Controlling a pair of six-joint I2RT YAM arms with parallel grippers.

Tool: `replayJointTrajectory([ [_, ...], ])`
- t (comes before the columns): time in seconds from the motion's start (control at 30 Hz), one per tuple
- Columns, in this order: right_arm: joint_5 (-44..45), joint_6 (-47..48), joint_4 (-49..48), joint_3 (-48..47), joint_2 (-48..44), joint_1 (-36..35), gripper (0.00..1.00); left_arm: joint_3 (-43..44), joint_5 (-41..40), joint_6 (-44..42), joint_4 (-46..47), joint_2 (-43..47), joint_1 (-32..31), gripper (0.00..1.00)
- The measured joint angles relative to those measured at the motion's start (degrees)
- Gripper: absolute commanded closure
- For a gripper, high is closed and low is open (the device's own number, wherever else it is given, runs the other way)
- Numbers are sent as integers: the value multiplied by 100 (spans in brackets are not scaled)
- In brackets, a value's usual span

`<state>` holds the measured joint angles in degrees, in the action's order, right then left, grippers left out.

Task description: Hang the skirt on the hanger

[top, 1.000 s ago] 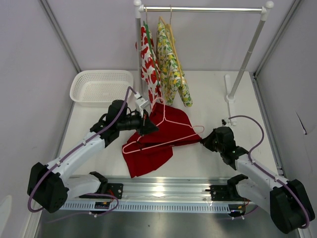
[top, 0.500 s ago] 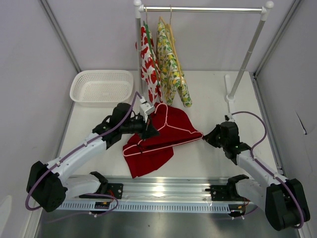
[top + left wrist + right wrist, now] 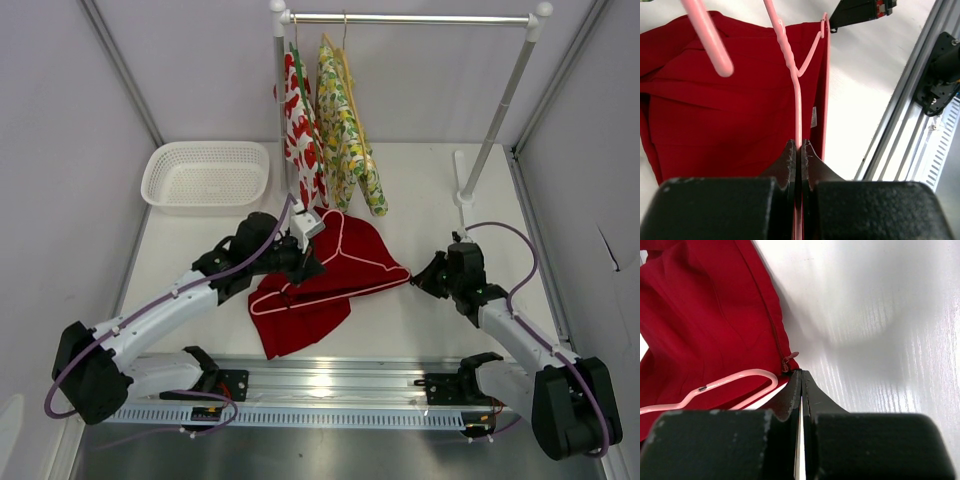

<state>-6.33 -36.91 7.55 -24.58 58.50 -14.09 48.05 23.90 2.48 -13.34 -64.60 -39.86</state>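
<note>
Aluminium base rail [image 3: 330, 385] runs along the near edge. Left gripper [image 3: 798, 147]: jaws clamped on the pink hanger [image 3: 798, 110], pinching the wire below its twisted neck; hook end points back toward the wrist cam. Right gripper [image 3: 801, 373]: jaws pressed together, tips at the right corner of the red skirt [image 3: 300, 315], just beside the hanger's rounded end. Can't tell whether any cloth is pinched.

The skirt lies crumpled flat mid-table [image 3: 430, 190] between the two arms, with the hanger's wire outline lying on top of it, tilted. Top cam can't show whether the wire is inside the waistband.

White basket [image 3: 205, 178] far left. Rack rail [image 3: 410, 18] at the back holds a fruit-print garment [image 3: 303, 135] and a yellow-green garment [image 3: 345, 130].
</note>
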Motion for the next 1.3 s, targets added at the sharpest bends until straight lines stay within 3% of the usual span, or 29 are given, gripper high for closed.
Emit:
replayJointTrajectory([
  [0.77,-372,238,341,-332,98,186,100,17,-1729,-614,125,31,-938,100],
  [1.3,-485,310,461,-494,232,289,100,17,-2100,-813,168,9,-1248,100],
])
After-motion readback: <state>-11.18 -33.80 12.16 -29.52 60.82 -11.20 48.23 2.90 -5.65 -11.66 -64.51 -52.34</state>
